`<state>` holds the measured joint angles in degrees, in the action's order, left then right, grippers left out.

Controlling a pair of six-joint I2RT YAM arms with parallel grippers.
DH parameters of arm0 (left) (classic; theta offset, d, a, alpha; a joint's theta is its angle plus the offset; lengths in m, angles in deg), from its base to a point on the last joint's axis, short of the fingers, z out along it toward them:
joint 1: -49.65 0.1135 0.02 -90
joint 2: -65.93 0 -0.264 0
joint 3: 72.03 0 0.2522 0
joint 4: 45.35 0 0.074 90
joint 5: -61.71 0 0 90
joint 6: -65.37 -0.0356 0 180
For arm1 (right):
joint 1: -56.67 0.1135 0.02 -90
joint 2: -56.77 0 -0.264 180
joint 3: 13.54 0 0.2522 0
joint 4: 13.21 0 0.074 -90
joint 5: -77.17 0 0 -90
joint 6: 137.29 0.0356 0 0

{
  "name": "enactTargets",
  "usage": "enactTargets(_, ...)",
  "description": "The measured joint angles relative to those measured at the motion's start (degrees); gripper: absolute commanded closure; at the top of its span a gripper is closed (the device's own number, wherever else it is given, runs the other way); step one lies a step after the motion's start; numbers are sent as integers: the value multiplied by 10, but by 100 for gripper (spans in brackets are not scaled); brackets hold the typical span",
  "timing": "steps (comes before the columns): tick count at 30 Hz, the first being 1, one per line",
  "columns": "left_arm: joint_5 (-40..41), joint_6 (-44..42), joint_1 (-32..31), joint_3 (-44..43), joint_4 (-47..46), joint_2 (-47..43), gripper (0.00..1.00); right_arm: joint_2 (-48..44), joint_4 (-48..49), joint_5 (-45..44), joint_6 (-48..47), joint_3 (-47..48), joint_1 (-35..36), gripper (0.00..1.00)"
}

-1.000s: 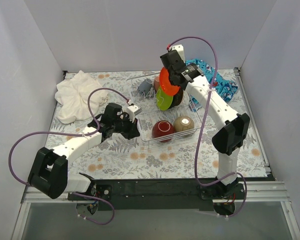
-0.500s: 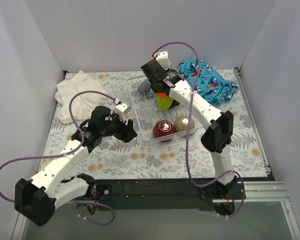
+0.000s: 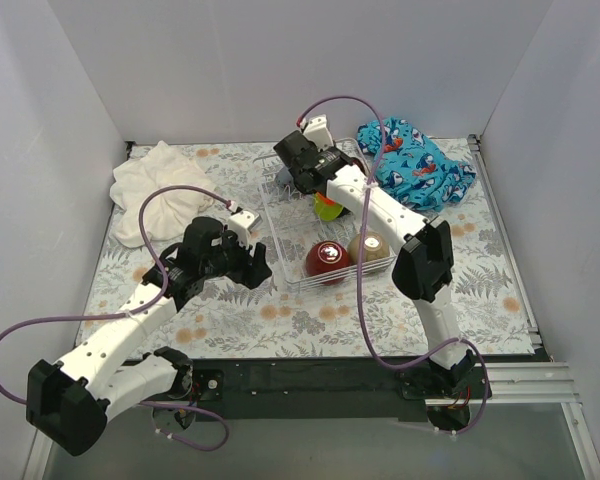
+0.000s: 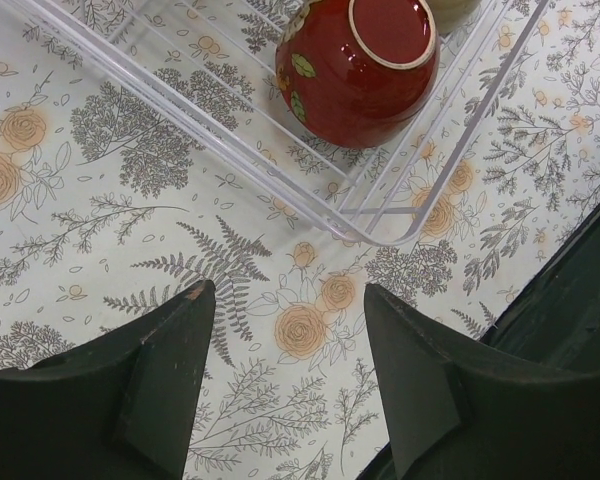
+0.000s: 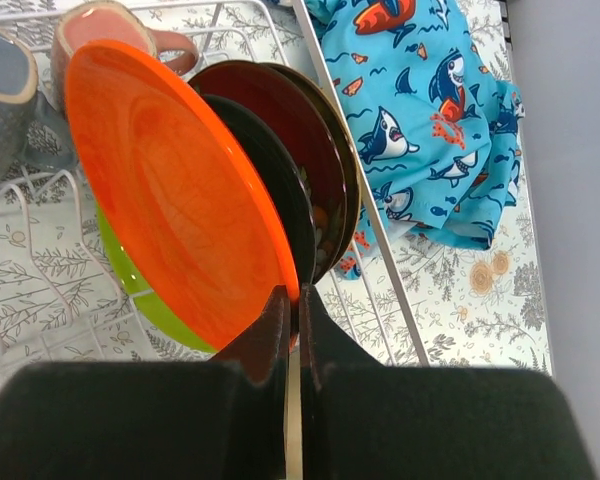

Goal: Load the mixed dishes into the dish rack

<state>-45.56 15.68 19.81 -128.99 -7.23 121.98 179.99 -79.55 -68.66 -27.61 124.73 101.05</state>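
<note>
R gripper (image 5: 292, 300) is shut on the rim of the orange plate (image 5: 170, 190), which stands just ahead of it in the rack (image 3: 285, 255), on the mug side of the lime plate (image 5: 130, 285). L gripper (image 4: 287, 300) is open and empty, with the rack corner just ahead. Risk: if the plate is released before it sits betw. the prongs, it may tip onto its neighbours.

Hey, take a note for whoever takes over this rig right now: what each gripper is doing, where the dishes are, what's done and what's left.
Left gripper: open, empty, above the table by the dish rack's near corner.
Right gripper: shut on the orange plate, held on edge inside the rack on the mug side of the lime plate.
Done: red bowl, beige bowl, grey mug and pink mug are in the rack.
Left: release the orange plate. No other dish shows outside the rack.
</note>
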Motion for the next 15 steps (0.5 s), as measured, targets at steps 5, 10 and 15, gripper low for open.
enactTargets(5,8,2,-5,4,-3,-1,26,22,3,9,3,-6,0,72)
enactTargets(10,80,-17,-11,-24,-32,27,21,38,10,70,-20,-34,5,39)
enactTargets(15,128,-60,0,-86,-114,100,23,6,-10,163,-36,-80,-6,35)
